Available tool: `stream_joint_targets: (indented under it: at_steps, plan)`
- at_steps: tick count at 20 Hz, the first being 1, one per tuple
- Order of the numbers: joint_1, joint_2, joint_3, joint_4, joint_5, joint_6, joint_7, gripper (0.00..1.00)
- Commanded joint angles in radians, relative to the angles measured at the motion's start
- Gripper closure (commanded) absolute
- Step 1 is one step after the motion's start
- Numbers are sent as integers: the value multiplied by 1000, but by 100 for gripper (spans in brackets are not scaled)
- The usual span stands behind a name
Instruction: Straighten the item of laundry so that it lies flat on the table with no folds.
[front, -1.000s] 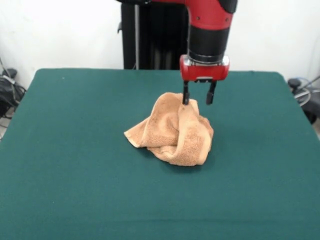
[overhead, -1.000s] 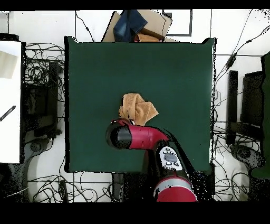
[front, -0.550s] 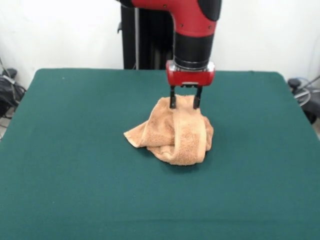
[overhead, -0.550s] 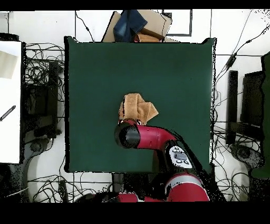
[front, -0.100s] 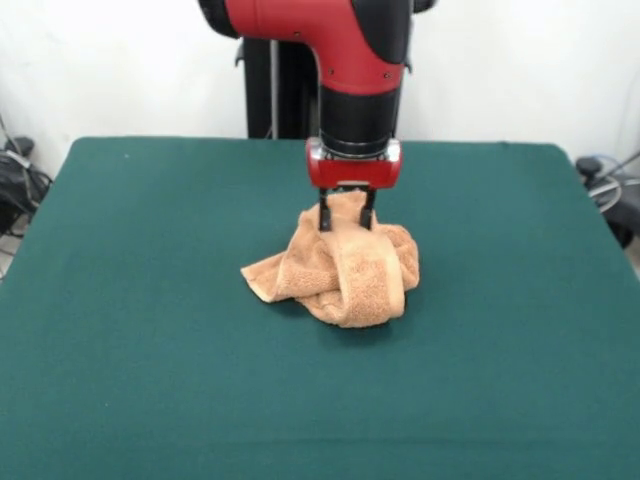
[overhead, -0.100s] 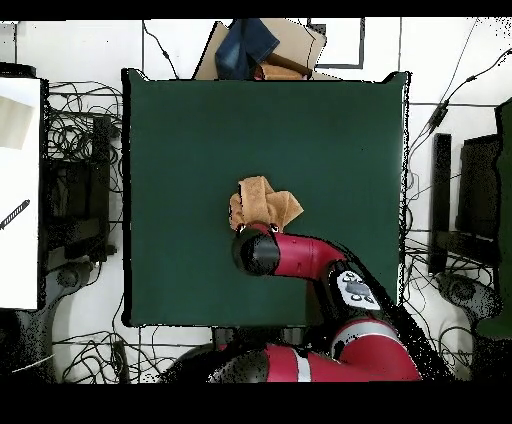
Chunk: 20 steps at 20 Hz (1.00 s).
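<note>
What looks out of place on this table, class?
The towel is bunched in a crumpled heap near the middle of the green table, folded over itself instead of lying flat. The hand is down at the heap's far side.

The tan terry towel (front, -0.100s: 340, 268) sits bunched in a thick heap near the middle of the dark green table (front, -0.100s: 140, 330). A folded band arches over its front, and one flat corner pokes out toward nine o'clock in the front view.
</note>
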Motion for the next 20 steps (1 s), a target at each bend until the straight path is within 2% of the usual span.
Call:
stream_joint_targets:
  at_steps: [1,12,20]
  plan:
    - [-35,76,114,-61,-69,-85,63,100]
    - [19,39,82,-39,-52,-74,122,100]
    - [81,-261,82,49,46,200,137,100]
